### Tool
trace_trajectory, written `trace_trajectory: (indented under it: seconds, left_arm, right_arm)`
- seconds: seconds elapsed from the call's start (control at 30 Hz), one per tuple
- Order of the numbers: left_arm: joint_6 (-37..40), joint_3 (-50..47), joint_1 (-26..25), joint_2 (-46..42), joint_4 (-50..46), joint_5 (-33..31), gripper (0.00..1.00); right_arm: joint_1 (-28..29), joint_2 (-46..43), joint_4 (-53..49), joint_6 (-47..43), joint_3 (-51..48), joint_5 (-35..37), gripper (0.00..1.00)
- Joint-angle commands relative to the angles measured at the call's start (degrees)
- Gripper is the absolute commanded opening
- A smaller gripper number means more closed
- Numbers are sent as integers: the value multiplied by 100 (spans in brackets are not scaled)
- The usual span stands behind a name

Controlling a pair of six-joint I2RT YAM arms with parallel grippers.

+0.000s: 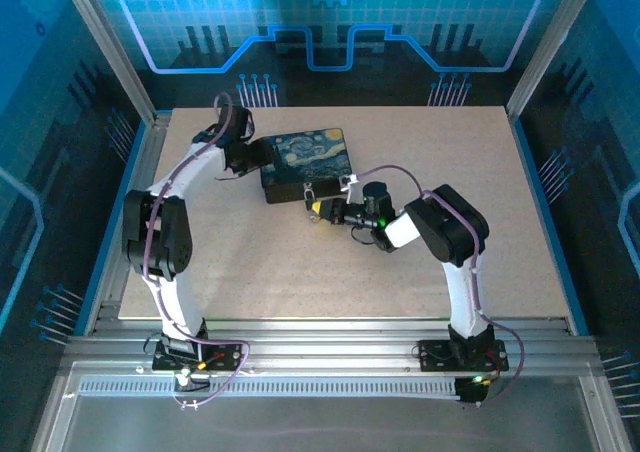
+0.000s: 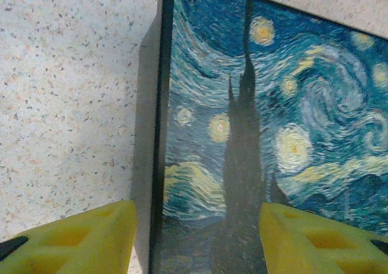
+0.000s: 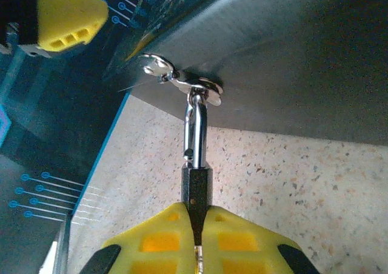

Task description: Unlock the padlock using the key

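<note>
The right pincer (image 3: 195,218) reaches leftward, pinching the key (image 3: 197,186).

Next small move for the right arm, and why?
Probably a small, gentle wrist twist. The right gripper is shut on the key, just below the small dark metal padlock, whose silvery shackle is hooked through the metal hasp on the dark box with the swirling painting. A pale sliver between the pads is the key.
</note>
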Motion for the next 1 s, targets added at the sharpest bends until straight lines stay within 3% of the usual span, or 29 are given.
trace_trajectory:
  seconds: [0.0,0.2,0.37,0.5,0.63,0.8,0.97]
  left_arm:
    - [249,-151,-42,50,121,13,57]
    - [340,-255,-228,34,54,-155,57]
    - [362,-356,-374,-20,-19,-247,57]
    - [316,-440,-405,-56,-41,-269,57]
    - [250,-458,-414,-53,-41,-280,57]
    - [211,-403,-416,-42,-84,-273,57]
    - [232,-331,-422,-32,-152,-311,57]
  right_arm:
    - [-91,47,1192,706,-98,-287,6]
    - [-196,97,1024,1389,25,-515,4]
    - [-243,-699,-1504,-121,-43,-171,9]
    - [-262,-1180,-3023,-1072,24,169,27]
    - [-235,-1521,-4107,-1785,345,553,34]
    - [193,-1828,-5575,-3036,943,1597,47]
    - [1076,-1442,-7085,-4332,1999,3694,56]
